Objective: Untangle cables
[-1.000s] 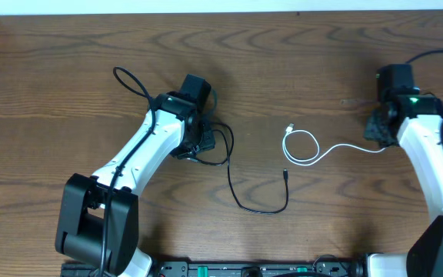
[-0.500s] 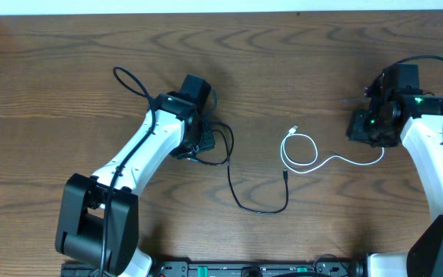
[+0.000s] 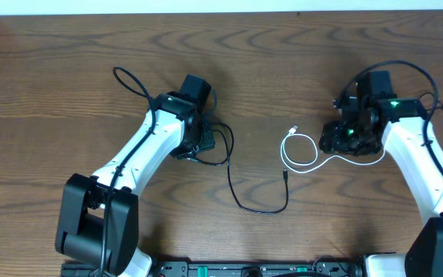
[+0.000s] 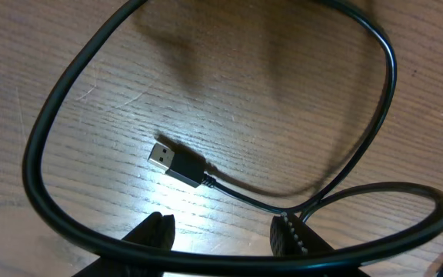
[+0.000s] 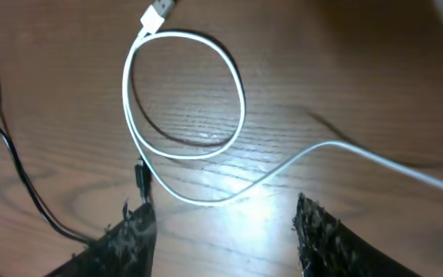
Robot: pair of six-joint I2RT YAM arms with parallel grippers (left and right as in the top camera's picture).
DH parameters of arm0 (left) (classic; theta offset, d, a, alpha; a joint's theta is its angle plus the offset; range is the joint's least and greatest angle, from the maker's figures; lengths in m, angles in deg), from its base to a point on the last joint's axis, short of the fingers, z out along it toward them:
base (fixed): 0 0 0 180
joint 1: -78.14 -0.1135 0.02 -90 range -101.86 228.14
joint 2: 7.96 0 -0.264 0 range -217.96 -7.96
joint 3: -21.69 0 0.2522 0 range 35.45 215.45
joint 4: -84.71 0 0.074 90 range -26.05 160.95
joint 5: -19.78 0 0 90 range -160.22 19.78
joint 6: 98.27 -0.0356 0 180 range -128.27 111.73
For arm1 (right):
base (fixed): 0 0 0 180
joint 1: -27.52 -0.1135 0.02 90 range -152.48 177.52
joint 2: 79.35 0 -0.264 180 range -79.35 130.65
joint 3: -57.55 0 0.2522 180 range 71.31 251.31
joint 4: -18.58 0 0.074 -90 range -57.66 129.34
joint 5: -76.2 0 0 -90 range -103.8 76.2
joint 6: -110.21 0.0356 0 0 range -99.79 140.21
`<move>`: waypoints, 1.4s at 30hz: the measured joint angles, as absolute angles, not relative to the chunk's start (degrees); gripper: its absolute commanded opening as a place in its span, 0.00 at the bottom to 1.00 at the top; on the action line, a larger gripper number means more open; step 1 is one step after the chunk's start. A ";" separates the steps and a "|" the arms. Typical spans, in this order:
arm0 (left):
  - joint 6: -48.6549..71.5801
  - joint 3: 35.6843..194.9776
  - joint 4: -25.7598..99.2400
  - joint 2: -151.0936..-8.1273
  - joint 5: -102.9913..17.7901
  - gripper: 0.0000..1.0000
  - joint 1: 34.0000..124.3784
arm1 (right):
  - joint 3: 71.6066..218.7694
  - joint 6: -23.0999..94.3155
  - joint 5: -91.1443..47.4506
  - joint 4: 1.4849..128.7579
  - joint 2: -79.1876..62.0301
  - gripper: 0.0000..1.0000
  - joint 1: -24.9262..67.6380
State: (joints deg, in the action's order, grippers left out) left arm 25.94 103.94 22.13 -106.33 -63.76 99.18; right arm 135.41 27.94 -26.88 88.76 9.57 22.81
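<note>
White cable (image 5: pixel 242 104) coils beside black cable (image 3: pixel 231 181); right gripper (image 5: pixel 221 231) gapes.

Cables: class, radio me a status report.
Left gripper open over black cable. Right gripper open over white cable. Black tip beside white loop.

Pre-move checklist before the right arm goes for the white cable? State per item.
1. Right gripper open: ok. The white cable lies just ahead of it, not gripped.
2. Left gripper open: ok, holding nothing. The USB plug of the black cable lies on the table.
3. Cables apart: cannot tell. The black cable's small plug sits against the white loop's edge.
4. White cable uncoiled: not ok, one loop.
</note>
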 measured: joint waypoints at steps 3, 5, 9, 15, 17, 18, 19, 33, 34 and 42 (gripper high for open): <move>25.94 103.94 22.15 -106.33 -63.76 0.46 99.18 | 132.46 33.77 -26.60 87.51 9.57 0.51 21.87; 25.94 103.94 22.11 -106.33 -63.76 0.46 99.18 | 129.92 37.16 -25.73 86.01 9.60 0.51 21.10; 25.94 103.94 22.11 -106.33 -63.78 0.46 99.18 | 124.06 42.14 -24.37 80.65 9.60 0.45 19.57; 25.94 103.94 22.11 -106.33 -63.78 0.46 99.18 | 116.87 49.05 -23.85 69.81 9.64 0.16 18.55; 25.94 103.94 22.09 -106.33 -63.78 0.46 99.18 | 115.23 51.48 -23.80 66.84 9.64 0.10 18.55; 25.94 103.94 22.04 -106.33 -63.78 0.46 99.20 | 114.95 52.11 -23.67 66.12 9.64 0.09 18.55; 25.94 103.94 22.00 -106.33 -63.78 0.46 99.18 | 114.82 52.77 -23.76 64.91 9.64 0.04 18.55; 25.94 103.94 21.89 -106.33 -63.78 0.46 99.18 | 123.78 43.26 -23.65 69.07 8.50 0.01 20.21; 25.94 103.94 21.87 -106.33 -63.78 0.46 99.18 | 125.55 42.01 -23.67 70.40 8.22 0.01 20.65; 25.94 103.92 21.80 -106.33 -63.76 0.46 99.18 | 147.52 27.08 -20.98 81.39 6.25 0.01 25.93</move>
State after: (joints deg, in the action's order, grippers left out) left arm 25.94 103.92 21.80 -106.33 -63.76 99.18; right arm 147.52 27.08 -20.98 81.39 6.25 25.93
